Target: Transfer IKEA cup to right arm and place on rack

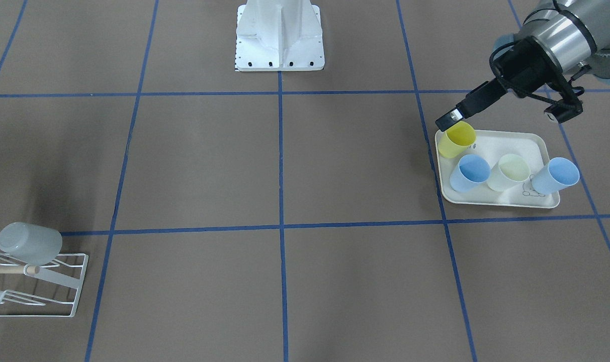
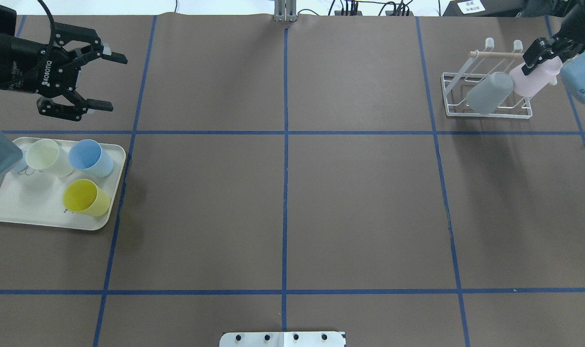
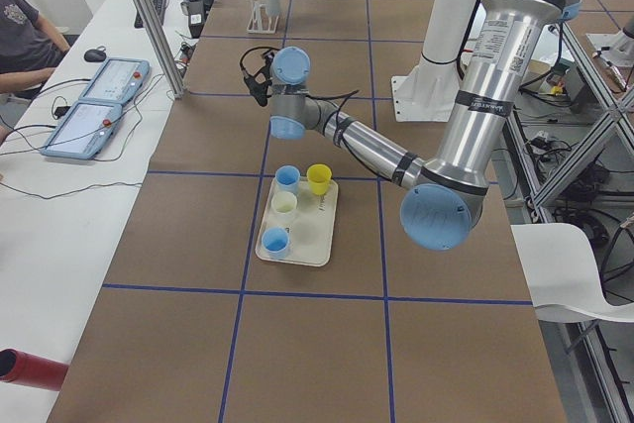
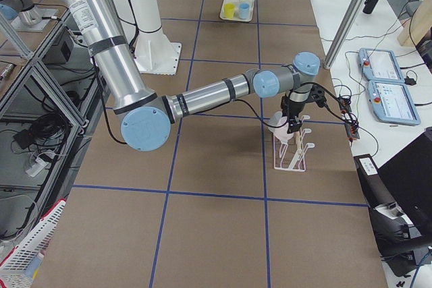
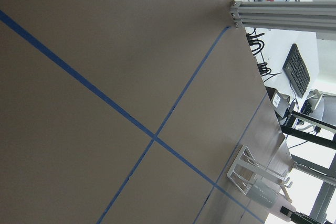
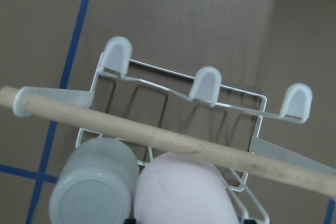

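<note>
Overhead exterior: status?
— Pink cup [image 2: 531, 82] at rack [image 2: 487, 115], beside grey cup [image 2: 490, 91]; my right gripper [image 2: 538, 60] clamped on it, not released yet; left gripper [image 2: 113, 82] apart, empty; 4 cups [image 2: 87, 197] on tray [image 2: 27, 212].

Inner cup [image 2: 490, 92]: on the rack [image 2: 487, 113], touching the outer cup [image 2: 533, 79], it seems.
Rod [image 6: 157, 137]: across the rack, just beside both cups.
Tray [image 2: 12, 212]: well apart from the rack, holding four cups [image 1: 473, 173].

cream tray [image 2: 17, 212] on brown table [image 2: 360, 202], blue tape grid [image 2: 286, 193], possibly control tablets [image 3: 81, 130] on side desk [image 3: 50, 245]
</note>
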Motion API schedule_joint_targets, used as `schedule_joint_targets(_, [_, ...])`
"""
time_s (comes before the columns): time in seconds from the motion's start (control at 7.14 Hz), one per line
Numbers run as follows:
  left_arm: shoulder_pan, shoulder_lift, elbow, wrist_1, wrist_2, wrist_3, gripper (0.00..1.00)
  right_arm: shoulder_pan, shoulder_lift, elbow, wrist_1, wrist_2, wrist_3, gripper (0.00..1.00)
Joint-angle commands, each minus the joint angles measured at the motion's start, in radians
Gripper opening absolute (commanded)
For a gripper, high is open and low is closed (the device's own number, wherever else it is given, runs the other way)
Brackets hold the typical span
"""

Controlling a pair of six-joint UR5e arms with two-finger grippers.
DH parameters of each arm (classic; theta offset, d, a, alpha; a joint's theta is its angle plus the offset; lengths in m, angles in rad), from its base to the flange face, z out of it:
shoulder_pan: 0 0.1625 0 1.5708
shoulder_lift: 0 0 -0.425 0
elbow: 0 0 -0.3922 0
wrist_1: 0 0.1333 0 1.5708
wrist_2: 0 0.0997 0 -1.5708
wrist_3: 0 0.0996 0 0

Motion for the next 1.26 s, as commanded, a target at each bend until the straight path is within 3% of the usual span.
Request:
schedule_joint_targets(0.0, [0.0,-0.002,-0.005,0.0,0.0,-0.001,1.0,0.005,0.003,-0.002,0.001,0.0,0.0,0.04])
schedule_joint_targets(0.56, [0.0,0.0,-0.007,0.0,0.0,-0.003,1.0,-0.033,0.006,-0.005,0.002,-0.003,0.014,0.08])
schedule_joint_targets(0.7, [0.0,0.0,-0.005,0.0,0.0,-0.003,1.0,-0.035,0.006,-0.005,0.004,-0.003,0.017,0.44])
schedule_joint_targets(0.84, [0.0,0.0,-0.005,0.0,0.0,-0.003,1.0,-0.036,0.009,-0.008,0.004,-0.003,0.02,0.87])
schedule_joint_targets(0.98, [0.0,-0.002,-0.005,0.0,0.0,-0.003,1.0,-0.038,0.018,-0.011,0.001,-0.002,0.028,0.99])
schedule_joint_targets(1.12, [0.0,-0.002,-0.005,0.0,0.0,-0.003,1.0,-0.038,0.019,-0.011,0.001,0.0,0.028,0.99])
